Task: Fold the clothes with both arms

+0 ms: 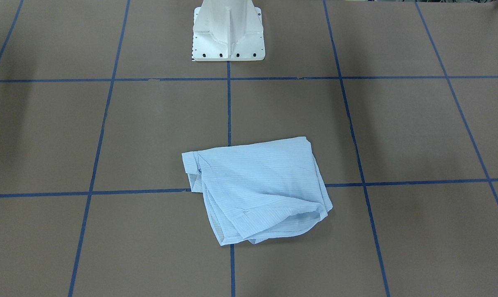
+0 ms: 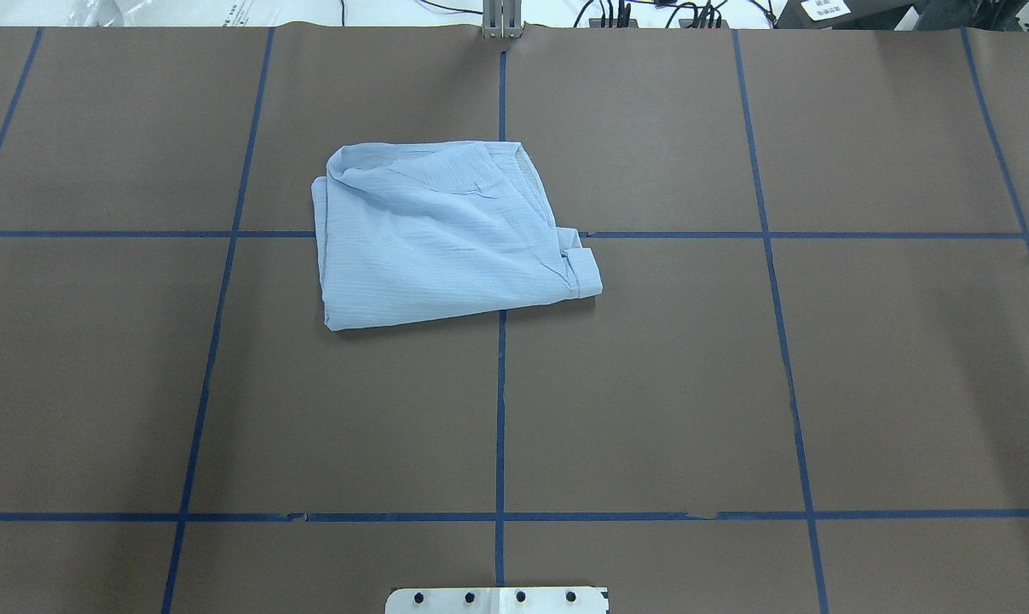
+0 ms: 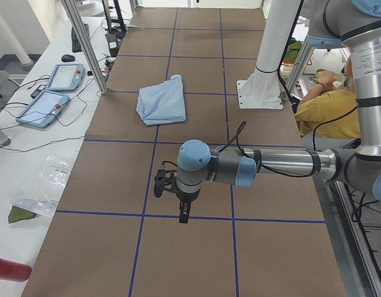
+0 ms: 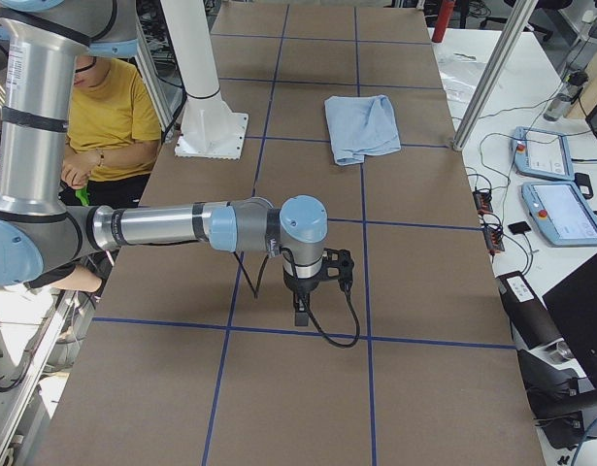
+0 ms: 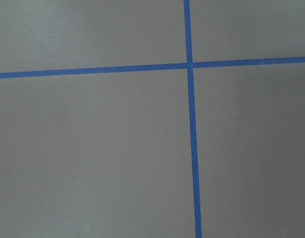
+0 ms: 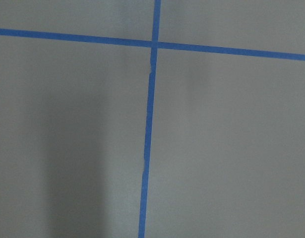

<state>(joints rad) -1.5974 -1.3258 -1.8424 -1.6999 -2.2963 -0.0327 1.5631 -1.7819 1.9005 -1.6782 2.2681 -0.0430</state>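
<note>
Shirt (image 2: 446, 234), light blue, finely striped, one item: lies in a loose, roughly rectangular folded bundle on the brown table (image 2: 650, 384), across a crossing of the blue tape grid (image 2: 500, 409), on the side away from the white pedestal (image 1: 228, 33), mostly toward the robot's left

Left gripper (image 3: 183, 215): hangs pointing down over bare table near the left end, well apart from the shirt; whether its jaws are parted or closed cannot be told

Right gripper (image 4: 300, 316): hangs pointing down over a tape line near the right end, well apart from the shirt; jaw state likewise cannot be told

Both wrist views: table and tape only

Person (image 4: 114, 107), yellow top, seated behind the pedestal
</note>
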